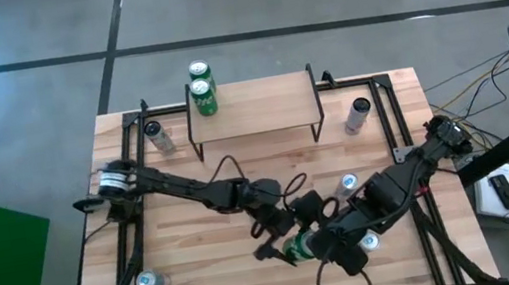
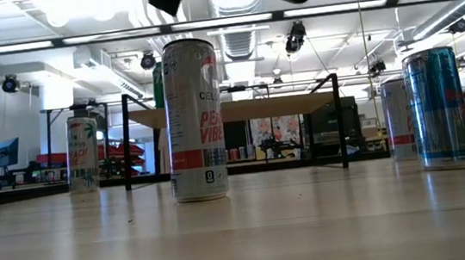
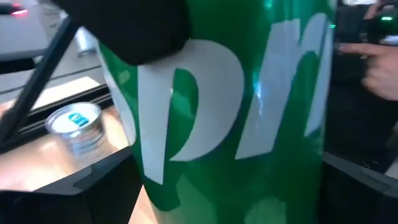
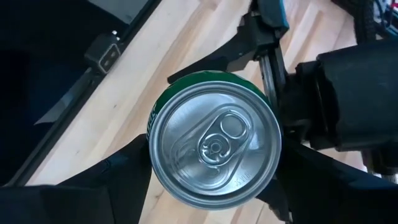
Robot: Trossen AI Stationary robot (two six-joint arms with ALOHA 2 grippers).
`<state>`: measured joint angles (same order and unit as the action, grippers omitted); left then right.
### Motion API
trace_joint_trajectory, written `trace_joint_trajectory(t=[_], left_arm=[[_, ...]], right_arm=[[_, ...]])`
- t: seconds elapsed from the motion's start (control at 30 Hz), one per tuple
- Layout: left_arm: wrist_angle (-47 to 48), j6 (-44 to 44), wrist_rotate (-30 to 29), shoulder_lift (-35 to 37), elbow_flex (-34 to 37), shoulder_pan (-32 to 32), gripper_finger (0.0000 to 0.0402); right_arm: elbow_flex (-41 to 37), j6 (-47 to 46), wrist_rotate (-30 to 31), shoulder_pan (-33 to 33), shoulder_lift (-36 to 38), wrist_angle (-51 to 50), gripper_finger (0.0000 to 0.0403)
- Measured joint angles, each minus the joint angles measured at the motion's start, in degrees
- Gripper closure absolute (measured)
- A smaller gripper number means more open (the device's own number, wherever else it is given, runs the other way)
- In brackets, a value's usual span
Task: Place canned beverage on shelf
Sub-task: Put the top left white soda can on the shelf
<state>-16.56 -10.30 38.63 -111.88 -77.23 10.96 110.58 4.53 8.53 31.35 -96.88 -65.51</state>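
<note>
Green can (image 4: 214,146) held roughly upright.

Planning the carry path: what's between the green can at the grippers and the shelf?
High view: only the left arm's wrist and a cable loop sit between the green can and the shelf; no other cans.
</note>
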Motion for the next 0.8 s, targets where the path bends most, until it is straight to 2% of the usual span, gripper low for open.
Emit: trace_joint_trajectory(t=[0.17, 0.33, 0.43, 0.57, 0.73, 0.8], left_arm=[[0.35, -3.48, 1.14, -0.92, -0.82, -0.13, 0.0049], [0.61, -3.61, 0.96, -0.70, -0.52, -0.22, 0.0084], [0.70, -3.42, 0.87, -0.70, -0.77, -0.22, 0.0101], [1.08, -3.27, 0.64, -0.63, -1.12, -0.20, 0.0101], [4.18, -4.04, -5.93, 0.08, -1.46, -0.26, 0.0089], [4.13, -4.33, -9.54, 0.99, -0.94, -0.28, 0.0090]], right_arm=[[-0.92, -0.89, -1.55, 0.29, 0.00, -0.34, 0.0114], [-1.11, -1.48, -0.80, 1.29, 0.00, -0.25, 0.0114], [-1.11, -1.48, -0.61, 1.62, 0.00, -0.09, 0.0103], [-1.11, -2.11, -0.94, 1.70, 0.00, 0.40, 0.0086], [-1.11, -7.32, -0.98, 1.96, 0.66, -1.26, 0.0074], [-1.11, -11.00, 1.17, 2.13, 1.49, -3.01, 0.0074]])
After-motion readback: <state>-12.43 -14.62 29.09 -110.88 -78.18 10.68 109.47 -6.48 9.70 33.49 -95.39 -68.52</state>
